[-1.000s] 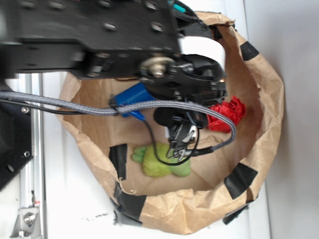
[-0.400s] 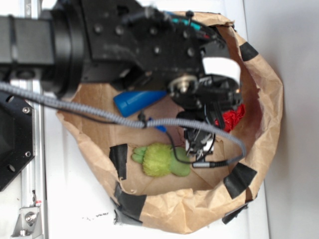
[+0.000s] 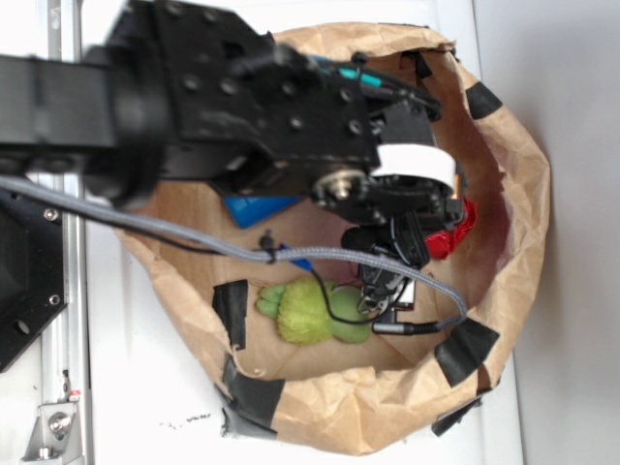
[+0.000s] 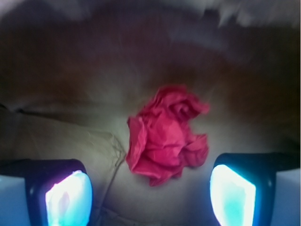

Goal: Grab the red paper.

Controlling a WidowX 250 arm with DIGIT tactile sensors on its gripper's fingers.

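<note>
Jaws spread wide, gripper (image 4: 150,188) empty, lined up on red paper (image 4: 167,134) inside bag (image 3: 513,194). Approach step. Next: descend, straddle wad, close.

Taped brown paper bag (image 3: 523,194) on white table (image 3: 155,387).

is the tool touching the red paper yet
Apart. The wrist view shows brown bag floor between the red paper and each finger pad of the open tool.
</note>
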